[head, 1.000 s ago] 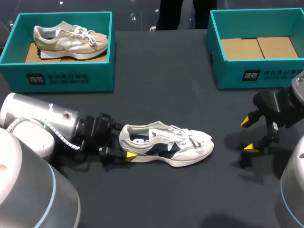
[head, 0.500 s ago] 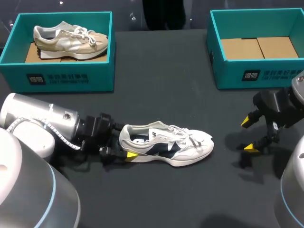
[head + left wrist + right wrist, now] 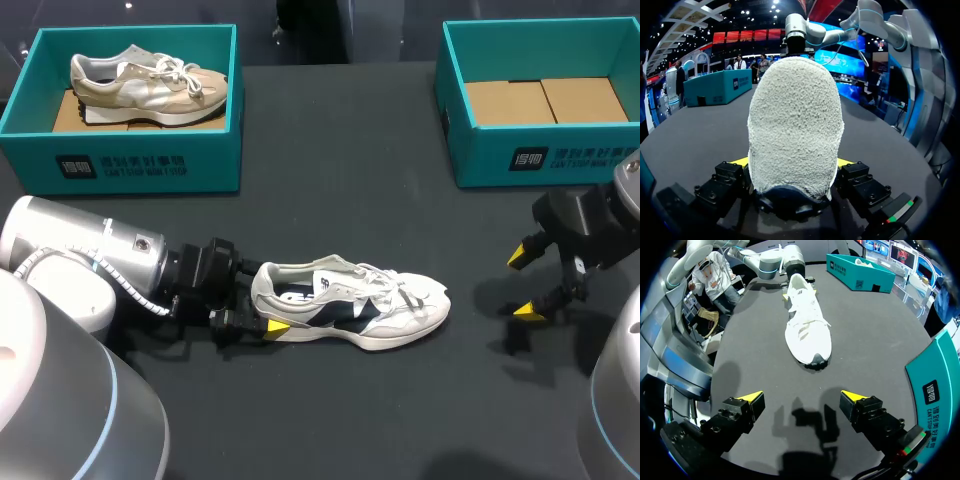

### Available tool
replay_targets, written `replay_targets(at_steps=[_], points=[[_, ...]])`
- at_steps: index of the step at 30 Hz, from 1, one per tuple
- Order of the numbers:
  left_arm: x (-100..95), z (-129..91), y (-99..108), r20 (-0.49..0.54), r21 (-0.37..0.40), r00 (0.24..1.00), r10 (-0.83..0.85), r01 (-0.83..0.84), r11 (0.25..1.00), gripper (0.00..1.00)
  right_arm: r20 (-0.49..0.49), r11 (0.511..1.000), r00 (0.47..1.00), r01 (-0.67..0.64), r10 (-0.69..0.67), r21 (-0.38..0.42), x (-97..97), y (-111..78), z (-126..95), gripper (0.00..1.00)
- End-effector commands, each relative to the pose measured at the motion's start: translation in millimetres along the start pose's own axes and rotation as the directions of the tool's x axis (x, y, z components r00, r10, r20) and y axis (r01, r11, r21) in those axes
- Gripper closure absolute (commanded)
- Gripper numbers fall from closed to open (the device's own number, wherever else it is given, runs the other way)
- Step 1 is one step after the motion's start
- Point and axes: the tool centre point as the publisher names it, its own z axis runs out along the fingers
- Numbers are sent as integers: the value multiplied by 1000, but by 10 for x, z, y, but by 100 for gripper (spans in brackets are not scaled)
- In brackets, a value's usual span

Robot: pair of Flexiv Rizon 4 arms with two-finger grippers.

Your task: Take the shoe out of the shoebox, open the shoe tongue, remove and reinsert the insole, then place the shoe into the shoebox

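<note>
Pinching the white sneaker (image 3: 350, 305) by its heel in the left gripper (image 3: 262, 308), sole down on the black table (image 3: 330, 130) well apart from the empty teal shoebox (image 3: 540, 160) (a brace for tongue-opening, likely), with the right gripper (image 3: 522, 284) spread, empty, beyond the toe.

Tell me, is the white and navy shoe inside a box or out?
Out: the white shoe stands upright on the table, its heel clamped by the left gripper.
</note>
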Motion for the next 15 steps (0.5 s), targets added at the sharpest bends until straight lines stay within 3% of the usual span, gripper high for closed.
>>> replay_targets(at_steps=[1, 4, 11, 15], points=[[-26, 61, 21, 3, -3, 1000, -1, 1, 1000, 100, -12, 1000, 1000, -3, 3, 15, -7, 50, 15, 0], [-26, 61, 21, 3, -3, 1000, -1, 1, 1000, 100, -44, 995, 995, -89, 92, 52, -30, 216, 65, 0], [-26, 61, 21, 3, -3, 1000, -1, 1, 1000, 100, -6, 960, 970, -241, 244, 143, 56, 689, 51, 0], [-26, 61, 21, 3, -3, 1000, -1, 1, 1000, 100, 47, 887, 911, -409, 409, 216, 111, 938, -37, 0]])
